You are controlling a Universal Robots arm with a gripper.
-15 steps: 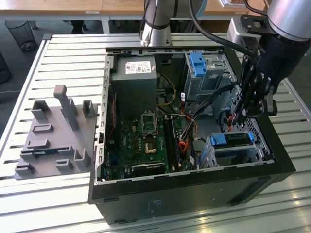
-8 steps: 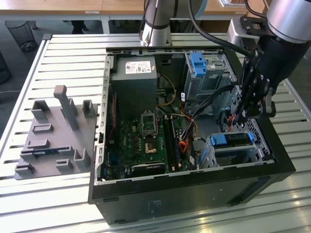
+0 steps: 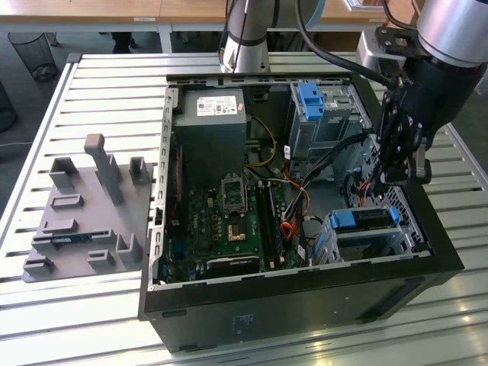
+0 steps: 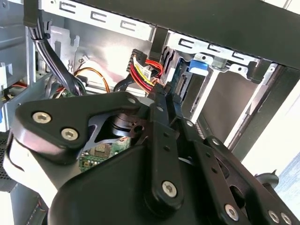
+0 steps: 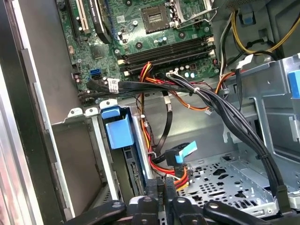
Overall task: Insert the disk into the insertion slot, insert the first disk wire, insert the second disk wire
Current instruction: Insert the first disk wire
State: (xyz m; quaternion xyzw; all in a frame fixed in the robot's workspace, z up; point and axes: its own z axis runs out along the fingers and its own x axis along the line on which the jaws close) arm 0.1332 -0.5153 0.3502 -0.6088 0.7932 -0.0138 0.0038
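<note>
The disk (image 3: 364, 219), silver with a blue carrier rail, sits inside the insertion slot (image 3: 334, 242), a low silver cage at the case's front corner on the exterior view's right. Its blue carrier end (image 5: 117, 131) shows in both wrist views (image 4: 198, 65). My gripper (image 3: 396, 171) hangs inside the case just behind the disk, fingers (image 5: 157, 190) shut together. Their tips (image 4: 161, 89) sit against a red-and-yellow disk wire bundle (image 4: 145, 70) at the disk's rear edge; whether they pinch a plug is hidden. A black plug with a blue tab (image 5: 180, 154) lies beside them.
A taller grey bay with a blue latch (image 3: 309, 99) stands behind the gripper. Thick black cables (image 5: 234, 122) cross the case above the perforated floor (image 5: 220, 180). The motherboard (image 3: 229, 221) and power supply (image 3: 210, 126) fill the case's other half. A grey fixture plate (image 3: 84, 213) lies outside.
</note>
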